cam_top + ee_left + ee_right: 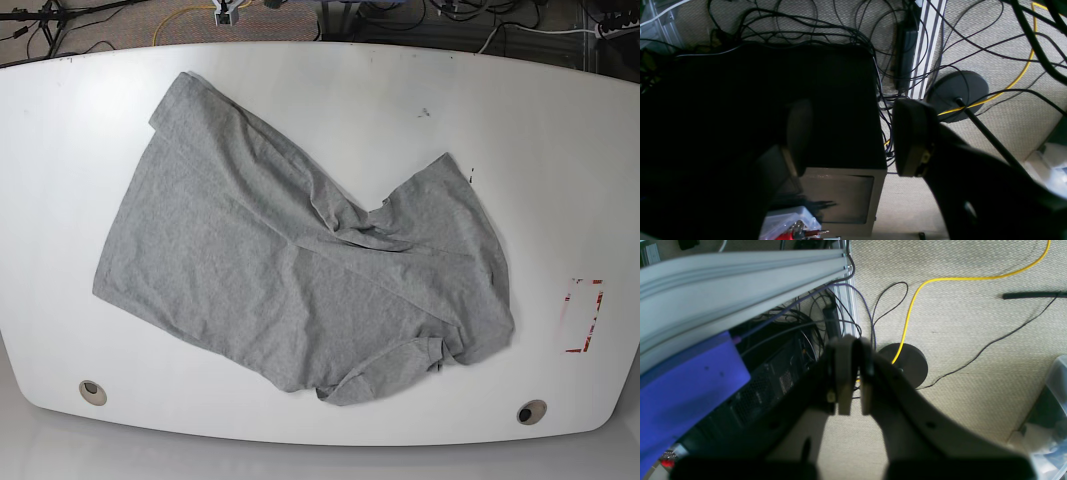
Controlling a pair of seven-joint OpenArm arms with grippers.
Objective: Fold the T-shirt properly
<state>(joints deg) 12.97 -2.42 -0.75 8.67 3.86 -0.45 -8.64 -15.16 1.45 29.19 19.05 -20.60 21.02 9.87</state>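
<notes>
Left jaws: your left gripper [853, 140] stands part open with nothing between its fingers; it hangs off the table, over a dark box and tangled cables on the carpet.
Right jaws: your right gripper [853, 386] has its pads drawn nearly together, only a slim gap left, and grips nothing; it too hangs over the floor, beside an aluminium rail.
Arms on table: neither shows in the base view.
Shirt: the T-shirt [290, 260] lies plain side up on the white table [560, 120], skewed, spread left of centre, with a ridge of wrinkles across its middle and the lower right part bunched and turned over.
Step in hand: my reading is that folding has not begun; you must first bring both arms over the table.
Doing it well: open the right jaws before descending, take two far-apart edge points, and pull the cloth flat before any fold; pinching the rumpled middle would likely lock the creases in.
Count: one shirt, two grippers, two round holes in the table's near edge, one red-marked rectangle at right.
</notes>
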